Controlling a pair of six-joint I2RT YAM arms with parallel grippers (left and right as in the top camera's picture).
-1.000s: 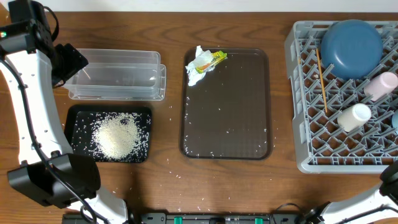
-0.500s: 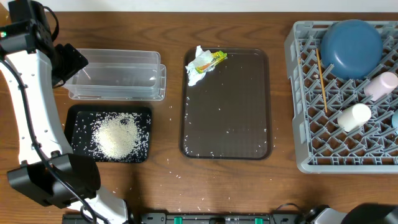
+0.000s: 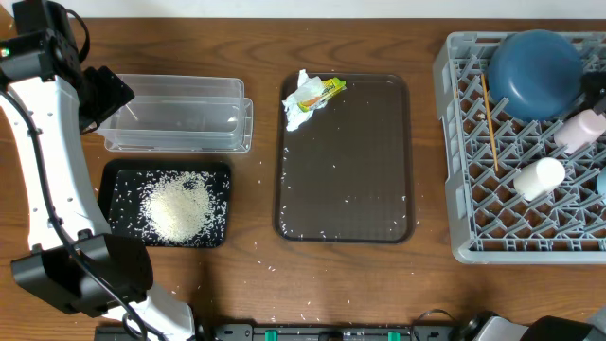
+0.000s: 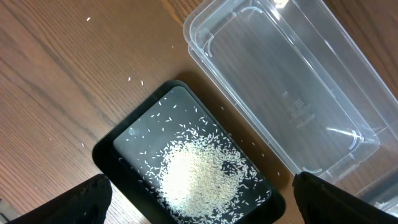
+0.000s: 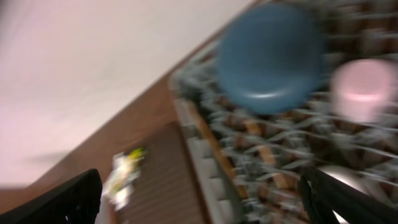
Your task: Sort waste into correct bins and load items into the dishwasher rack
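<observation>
Both hands gape empty: left hand [image 4: 199, 205] hangs above the black tray [image 4: 102, 152] of rice [image 4: 193, 177] and the clear tub [image 4: 280, 81], right hand [image 5: 199, 199] faces the rack [image 5: 261, 168], its view blurred. Tissue [image 3: 295, 112] and wrapper [image 3: 327, 90] lie touching in the brown tray's [image 3: 379, 189] corner. Danger: one pinch takes the tissue, flicks the wrapper off, scatters stray grains.

Rice [image 3: 176, 206] in tray [image 3: 112, 173] beside tub [image 3: 175, 116]

R arm [image 3: 535, 330] reaching over rack at right edge; R claw [image 5: 199, 186] opened wide.
</observation>
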